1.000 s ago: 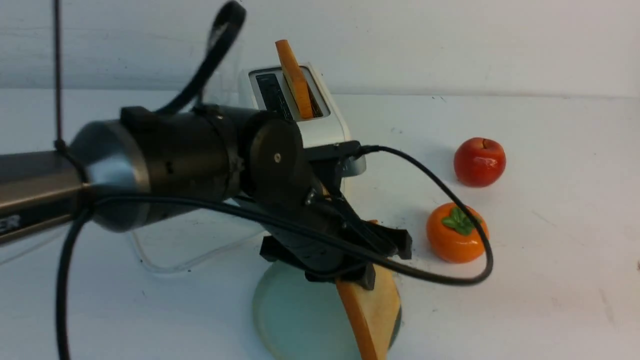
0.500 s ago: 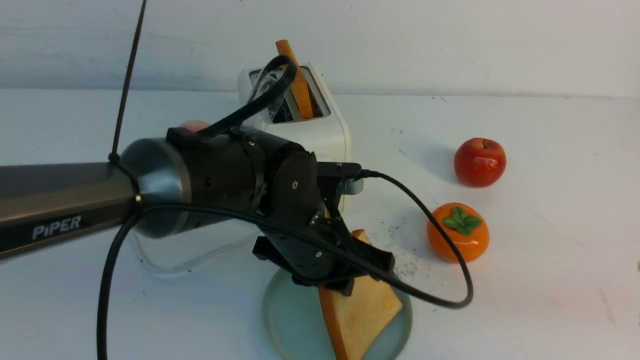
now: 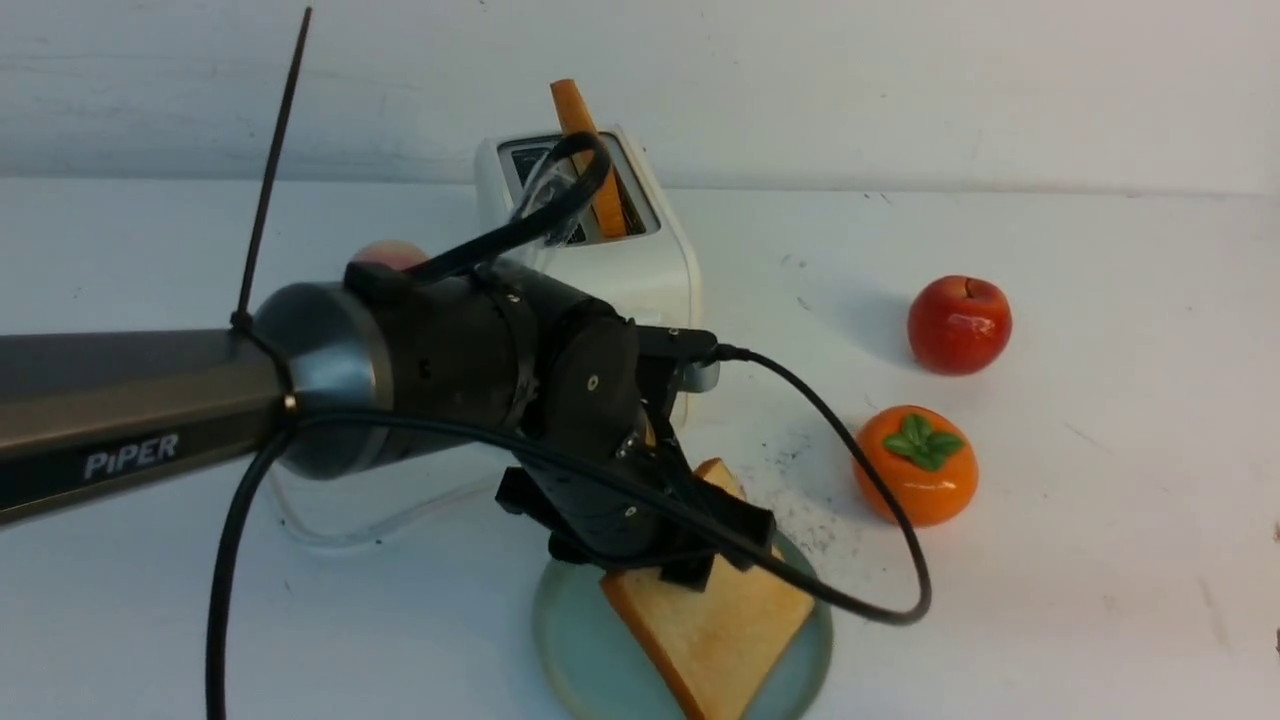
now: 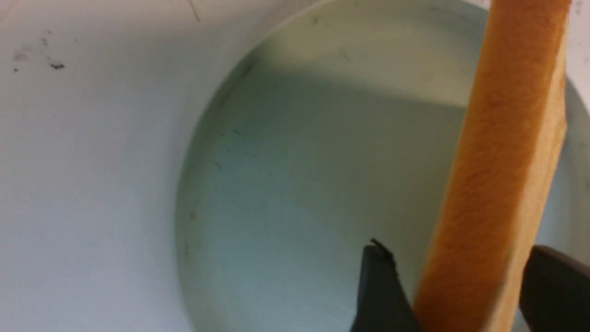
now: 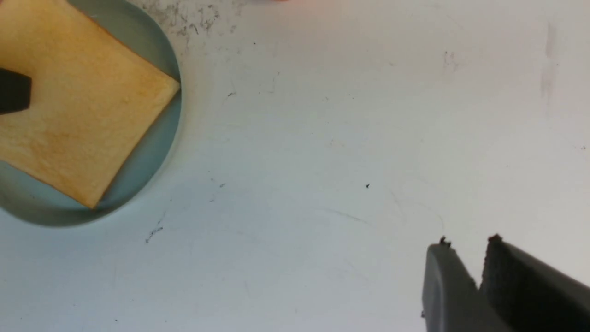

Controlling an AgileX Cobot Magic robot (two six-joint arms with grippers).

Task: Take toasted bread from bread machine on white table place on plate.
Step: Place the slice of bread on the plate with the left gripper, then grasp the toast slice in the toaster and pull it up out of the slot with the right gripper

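One slice of toasted bread [image 3: 710, 620] leans on the pale blue-green plate [image 3: 560, 640] at the front of the white table [image 3: 1100, 500], its far corner raised. My left gripper [image 3: 720, 548] stands over that corner. Its jaws are open on either side of the slice's crust edge [image 4: 507, 138], above the plate [image 4: 322, 184]. A second slice [image 3: 572, 105] sticks up from a slot of the white bread machine [image 3: 640, 265] behind. My right gripper [image 5: 469, 242] hovers over bare table beside the plate [image 5: 152, 152], its tips a narrow gap apart with nothing between them.
A red apple [image 3: 958, 324] and an orange persimmon [image 3: 915, 465] sit to the right of the toaster and plate. A pinkish fruit [image 3: 390, 252] peeks out behind my left arm. The toaster's clear cord [image 3: 330, 530] loops left of the plate. Dark crumbs lie near the plate.
My left arm shifted slightly left and lowered. Its jaws widened, and the slice tipped from nearly upright to leaning flatter on the plate.
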